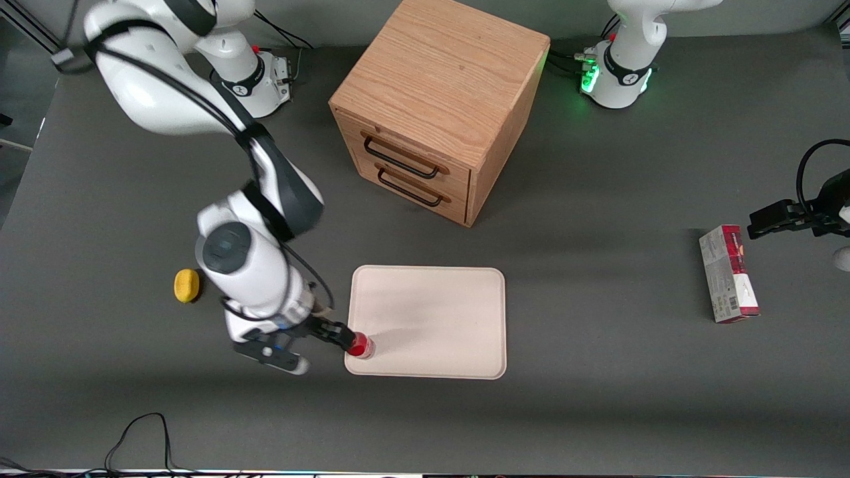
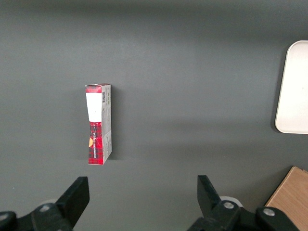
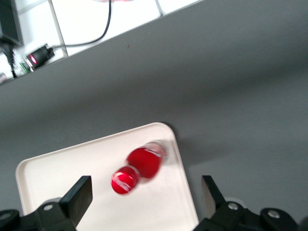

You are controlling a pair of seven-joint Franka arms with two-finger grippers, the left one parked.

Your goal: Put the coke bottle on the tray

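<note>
The coke bottle (image 1: 360,346), small with a red cap and red label, stands on the cream-white tray (image 1: 431,312) in the corner nearest the front camera, at the working arm's end. My right gripper (image 1: 344,338) is well above the bottle, over that corner's edge. In the right wrist view the bottle (image 3: 140,166) rests on the tray (image 3: 57,183), and the gripper (image 3: 143,196) is open, its fingers wide apart and clear of the bottle. The tray's edge also shows in the left wrist view (image 2: 293,86).
A wooden drawer cabinet (image 1: 438,113) stands farther from the front camera than the tray. A yellow lump (image 1: 186,285) lies beside the working arm. A red-and-grey carton (image 1: 728,273) lies toward the parked arm's end, also in the left wrist view (image 2: 98,125). A cable (image 1: 139,431) lies near the front edge.
</note>
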